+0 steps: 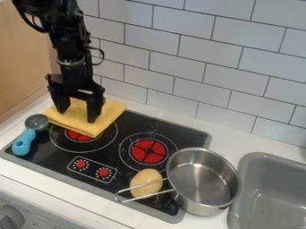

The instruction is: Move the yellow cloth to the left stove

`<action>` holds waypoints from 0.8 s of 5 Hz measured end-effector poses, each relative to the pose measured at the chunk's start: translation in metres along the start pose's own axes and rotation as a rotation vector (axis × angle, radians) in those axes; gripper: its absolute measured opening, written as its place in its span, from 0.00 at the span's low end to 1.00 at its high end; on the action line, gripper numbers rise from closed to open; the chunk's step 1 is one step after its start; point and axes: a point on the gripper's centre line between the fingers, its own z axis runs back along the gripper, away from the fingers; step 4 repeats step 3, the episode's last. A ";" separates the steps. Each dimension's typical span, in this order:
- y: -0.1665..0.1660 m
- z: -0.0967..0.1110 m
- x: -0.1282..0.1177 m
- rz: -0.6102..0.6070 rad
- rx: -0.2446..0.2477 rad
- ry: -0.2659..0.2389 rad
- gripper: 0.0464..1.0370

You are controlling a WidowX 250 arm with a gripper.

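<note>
The folded yellow cloth (108,114) lies flat over the back left corner of the black stovetop, covering the rear part of the left burner (81,135). My gripper (76,115) hangs over the cloth's left half, its fingers spread apart and pointing down, with their tips at or just above the fabric. Whether the tips touch the cloth, I cannot tell.
A blue-handled scoop (25,142) lies at the stove's left edge. The right burner (148,150) shows red. A potato (146,183) sits beneath the handle of a steel pot (202,179) at the front right, beside a grey sink (269,197). A tiled wall (179,58) stands behind.
</note>
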 end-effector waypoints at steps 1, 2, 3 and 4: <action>-0.001 0.007 0.001 -0.009 -0.008 -0.015 0.96; -0.002 0.029 0.007 -0.017 -0.001 -0.074 0.96; 0.000 0.046 -0.002 -0.019 -0.019 -0.118 0.96; 0.000 0.046 -0.002 -0.019 -0.019 -0.118 0.96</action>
